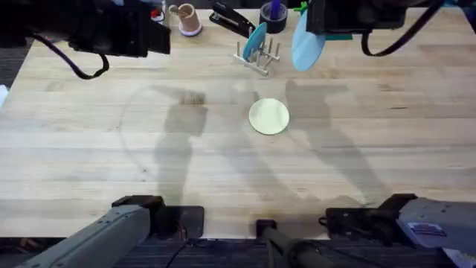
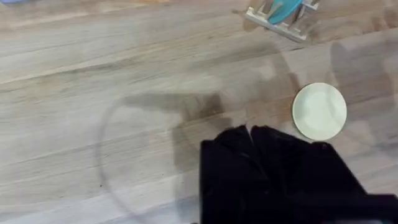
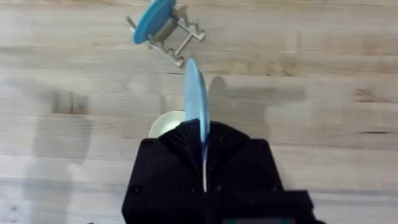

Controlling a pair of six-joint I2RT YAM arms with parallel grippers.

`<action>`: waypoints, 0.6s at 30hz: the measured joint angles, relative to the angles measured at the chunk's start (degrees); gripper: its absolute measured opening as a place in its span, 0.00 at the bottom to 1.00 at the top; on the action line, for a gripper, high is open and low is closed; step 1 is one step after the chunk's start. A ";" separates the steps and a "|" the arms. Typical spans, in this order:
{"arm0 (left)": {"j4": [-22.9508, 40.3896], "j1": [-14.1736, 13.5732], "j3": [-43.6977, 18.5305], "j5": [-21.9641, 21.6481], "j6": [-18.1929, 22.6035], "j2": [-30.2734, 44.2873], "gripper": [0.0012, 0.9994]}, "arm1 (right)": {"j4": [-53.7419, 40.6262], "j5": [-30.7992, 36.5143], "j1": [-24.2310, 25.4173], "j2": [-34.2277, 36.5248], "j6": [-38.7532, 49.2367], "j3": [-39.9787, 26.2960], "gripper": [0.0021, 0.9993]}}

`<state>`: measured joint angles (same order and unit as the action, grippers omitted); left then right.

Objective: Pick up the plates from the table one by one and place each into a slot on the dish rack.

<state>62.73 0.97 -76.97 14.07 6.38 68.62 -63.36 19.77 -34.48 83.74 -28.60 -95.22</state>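
Note:
The pale wooden dish rack (image 1: 260, 58) stands at the back middle of the table (image 1: 89, 149), with a teal-blue plate (image 1: 255, 41) upright in a slot. My right gripper (image 1: 318, 26) is shut on a light blue plate (image 1: 306, 43), held on edge above the table just right of the rack. In the right wrist view this plate (image 3: 196, 99) rises edge-on from my right gripper (image 3: 203, 134), with the rack (image 3: 174, 38) beyond it. A cream-yellow plate (image 1: 268, 116) lies flat in front of the rack. My left gripper (image 2: 249, 134) hangs shut and empty, left of the cream plate (image 2: 319, 111).
Along the far edge sit a beige cup (image 1: 186, 18), a black stapler-like object (image 1: 232, 21) and a dark round holder (image 1: 273, 15). Both arm bases occupy the near edge. The left arm (image 1: 89, 30) hangs high at the back left.

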 joint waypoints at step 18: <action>0.76 0.00 0.00 0.04 -0.42 0.00 1.00 | 0.82 1.64 0.00 0.00 -0.79 0.00 0.03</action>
<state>63.49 0.97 -76.97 14.11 5.96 68.62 -62.54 21.41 -34.48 83.74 -29.39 -95.22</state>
